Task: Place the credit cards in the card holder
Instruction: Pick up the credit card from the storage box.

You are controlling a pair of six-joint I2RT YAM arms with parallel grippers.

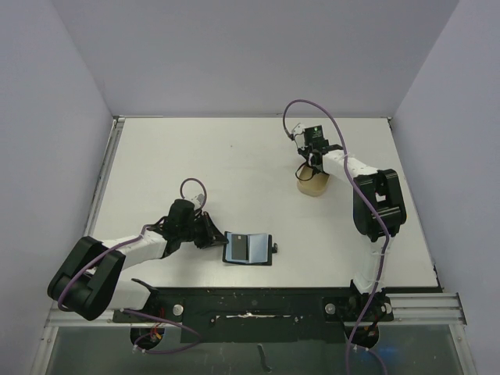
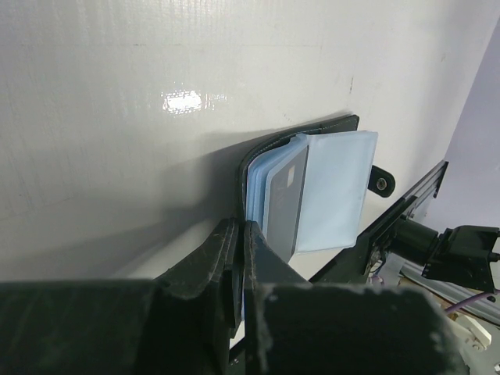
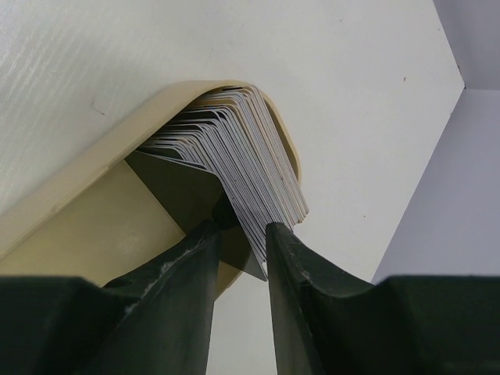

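Credit cards (image 3: 250,148) stood packed on edge in a beige oval tray (image 3: 86,160), fanned and leaning against its rim. In the top view this tray sat toward 2 o'clock on the white counter (image 1: 226,160), under the wrist of the right arm. The right fingers (image 3: 191,266) reached down into the tray with a narrow gap between them. They were neither wide apart nor pressed together. One finger lay against the outer edge of the fan at 3 o'clock. A corner of a dark card (image 3: 187,187), tilted face-up in front of the stack, sat in the gap. Whether the pads actually bore on that card could not be told.

The card holder (image 1: 248,248) lay open on the counter near 6 o'clock, close to the near edge and well apart from the tray. It was black outside, with bluish-grey panels showing upward. Its snap tab (image 1: 275,248) stuck out at 3 o'clock from the holder. The left wrist view showed a stack of pale blue sleeves (image 2: 336,187) standing up from the black cover. A grey card (image 2: 285,199) with a small chip patch sat in front of them.

The left fingers (image 2: 219,254) were pressed together, with no gap visible between them. Their tips met the holder's edge at its 9 o'clock side in the top view. Whether that edge was nipped between them or only touched was not clear.
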